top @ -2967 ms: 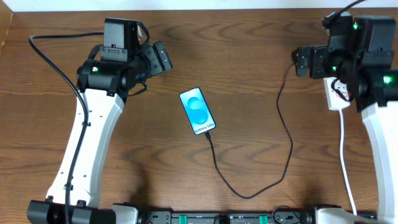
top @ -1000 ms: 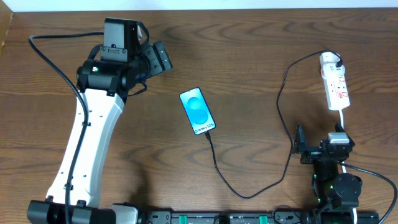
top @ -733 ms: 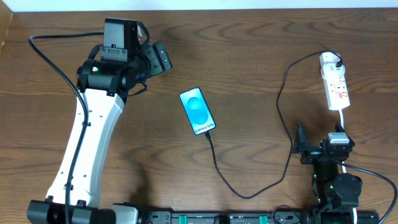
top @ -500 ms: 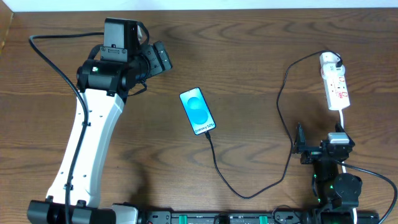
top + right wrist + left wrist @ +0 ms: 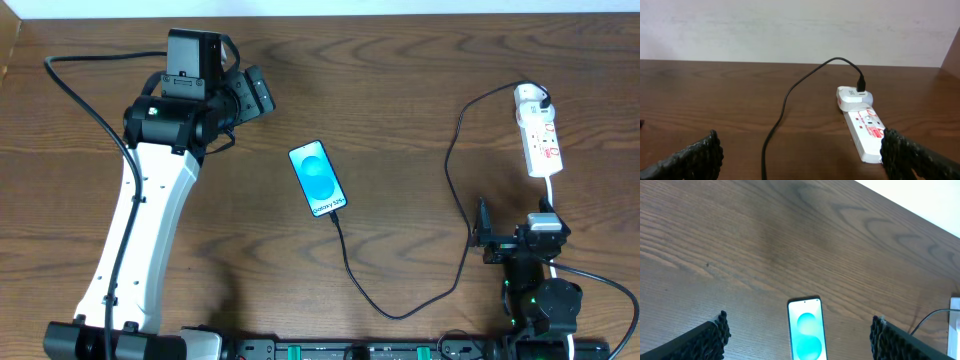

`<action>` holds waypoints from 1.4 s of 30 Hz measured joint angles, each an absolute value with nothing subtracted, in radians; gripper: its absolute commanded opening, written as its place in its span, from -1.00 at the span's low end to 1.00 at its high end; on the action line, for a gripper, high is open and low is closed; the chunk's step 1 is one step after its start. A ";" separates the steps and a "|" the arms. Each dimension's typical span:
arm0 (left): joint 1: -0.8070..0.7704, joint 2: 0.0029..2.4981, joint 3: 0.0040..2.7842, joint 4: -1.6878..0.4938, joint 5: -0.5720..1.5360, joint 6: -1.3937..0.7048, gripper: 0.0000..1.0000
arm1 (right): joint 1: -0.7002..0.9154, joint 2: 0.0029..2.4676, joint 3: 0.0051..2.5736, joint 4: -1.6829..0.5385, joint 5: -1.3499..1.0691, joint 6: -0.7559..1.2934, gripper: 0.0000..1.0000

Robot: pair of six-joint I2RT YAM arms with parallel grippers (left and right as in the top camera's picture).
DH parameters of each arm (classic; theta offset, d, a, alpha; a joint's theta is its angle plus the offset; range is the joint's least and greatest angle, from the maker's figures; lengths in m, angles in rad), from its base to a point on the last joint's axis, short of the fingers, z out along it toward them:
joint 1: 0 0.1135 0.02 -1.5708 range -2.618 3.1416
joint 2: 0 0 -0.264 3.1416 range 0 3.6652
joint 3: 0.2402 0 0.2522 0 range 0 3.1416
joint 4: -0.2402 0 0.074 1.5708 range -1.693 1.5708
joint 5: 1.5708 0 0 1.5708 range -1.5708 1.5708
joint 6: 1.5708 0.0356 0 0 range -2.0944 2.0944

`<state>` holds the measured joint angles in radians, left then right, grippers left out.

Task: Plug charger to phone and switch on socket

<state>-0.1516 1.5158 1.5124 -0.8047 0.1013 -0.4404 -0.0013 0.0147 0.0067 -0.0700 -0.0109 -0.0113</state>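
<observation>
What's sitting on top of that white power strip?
On the far end of the power strip sits a white plug, a black cable running from it. The outlet under the plug is hidden.

A dark brown wooden table (image 5: 400, 80) carries a phone (image 5: 318, 180) lying flat near its middle, blue screen up. A thin black cable (image 5: 345, 262) loops from the phone's near end across the wood to a white power strip (image 5: 540, 140) at the far right. The strip's white cord (image 5: 551, 190) trails toward the near edge.
</observation>
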 measured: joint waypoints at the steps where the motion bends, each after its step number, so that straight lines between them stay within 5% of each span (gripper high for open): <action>1: -0.152 1.516 1.512 -0.805 0.101 -0.440 0.82 | -0.002 0.015 0.007 -0.070 -0.011 -0.011 0.99; 13: -0.152 1.345 1.325 -0.603 -0.042 -0.404 0.82 | -0.001 0.014 0.007 -0.070 -0.011 -0.011 0.99; 33: -0.046 0.590 0.426 0.057 -0.082 -0.164 0.82 | -0.001 0.012 0.007 -0.070 -0.011 -0.011 0.98; 42: -0.046 0.244 0.180 0.117 -0.086 -0.060 0.82 | -0.001 0.012 0.007 -0.070 -0.011 -0.011 0.99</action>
